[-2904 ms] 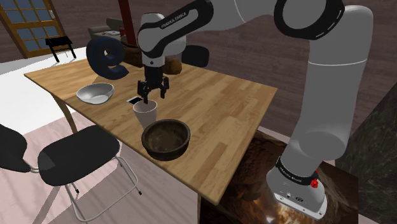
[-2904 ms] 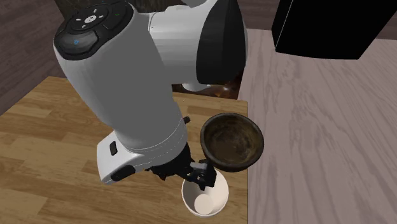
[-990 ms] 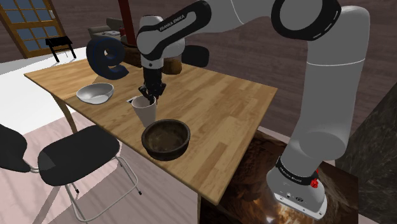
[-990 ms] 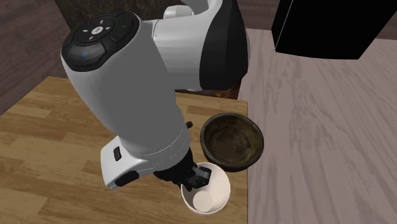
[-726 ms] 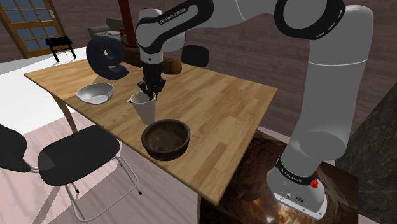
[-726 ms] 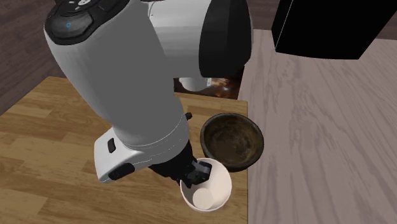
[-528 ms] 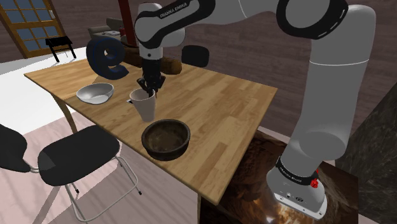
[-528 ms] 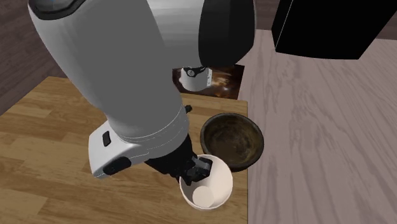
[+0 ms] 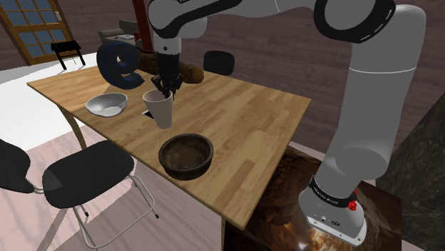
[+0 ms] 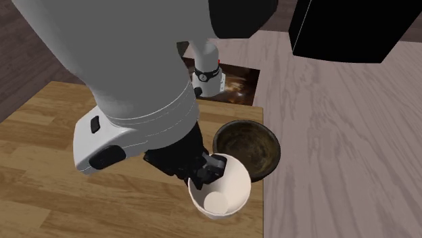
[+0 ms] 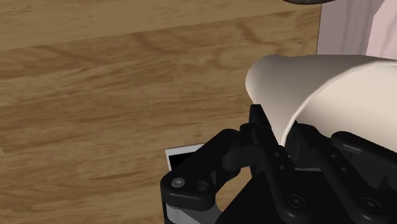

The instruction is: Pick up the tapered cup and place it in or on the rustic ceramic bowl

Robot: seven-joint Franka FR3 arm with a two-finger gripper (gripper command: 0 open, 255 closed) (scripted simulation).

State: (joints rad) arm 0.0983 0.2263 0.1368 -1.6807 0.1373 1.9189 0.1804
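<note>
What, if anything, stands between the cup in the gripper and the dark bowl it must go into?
Nothing visible does. The gripper clasps the cup by its rim; the bowl sits open on the table close by, with only bare wood between them.

— Is there any writing to read?
— Only one dark-blue letter figure (image 9: pixel 118 64), a lowercase "e", standing on the tabletop (image 9: pixel 242 118) toward the shoulder view's upper left.
— And on the arm (image 9: pixel 371 107)?
— The dark band (image 9: pixel 329 194) above its base has pale lettering, too small to read.
</note>
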